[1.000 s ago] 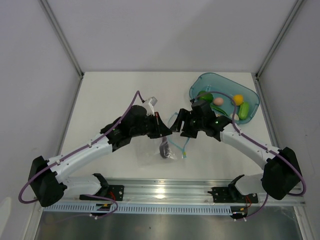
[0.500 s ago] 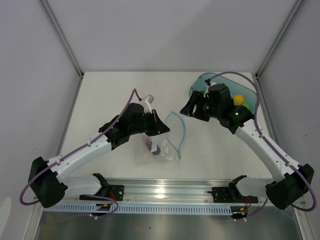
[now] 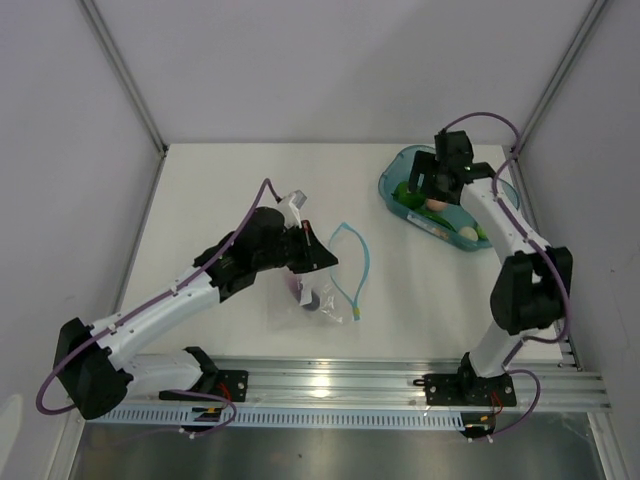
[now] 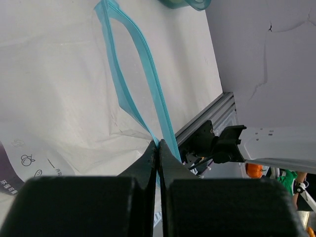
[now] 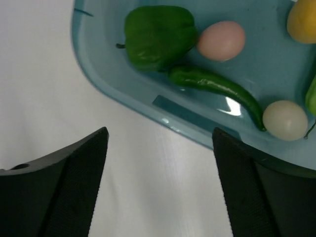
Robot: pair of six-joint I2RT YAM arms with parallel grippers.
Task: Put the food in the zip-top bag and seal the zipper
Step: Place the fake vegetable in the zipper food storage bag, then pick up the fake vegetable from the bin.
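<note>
The clear zip-top bag (image 3: 325,292) lies at the table's middle with its mouth open, the light-blue zipper (image 3: 356,262) forming a loop. A dark purple piece (image 3: 312,302) shows inside it. My left gripper (image 3: 320,256) is shut on the zipper strip (image 4: 133,64) partway along the left side of the bag's mouth (image 4: 158,146). My right gripper (image 3: 418,188) is open and empty, hovering over the near-left rim of the teal tub (image 5: 98,64). The tub holds the green pepper (image 5: 158,34), the pink egg (image 5: 221,40), the long green vegetable (image 5: 217,89), a white round piece (image 5: 285,120) and the yellow fruit (image 5: 302,22).
The teal tub (image 3: 440,226) stands at the back right near the right wall. White enclosure walls close the table on three sides. The aluminium rail (image 3: 330,385) with the arm bases runs along the near edge.
My right gripper left the bag's mouth and swung back and right to above the tub. The left gripper kept hold of the zipper and the bag's mouth now stands open.
</note>
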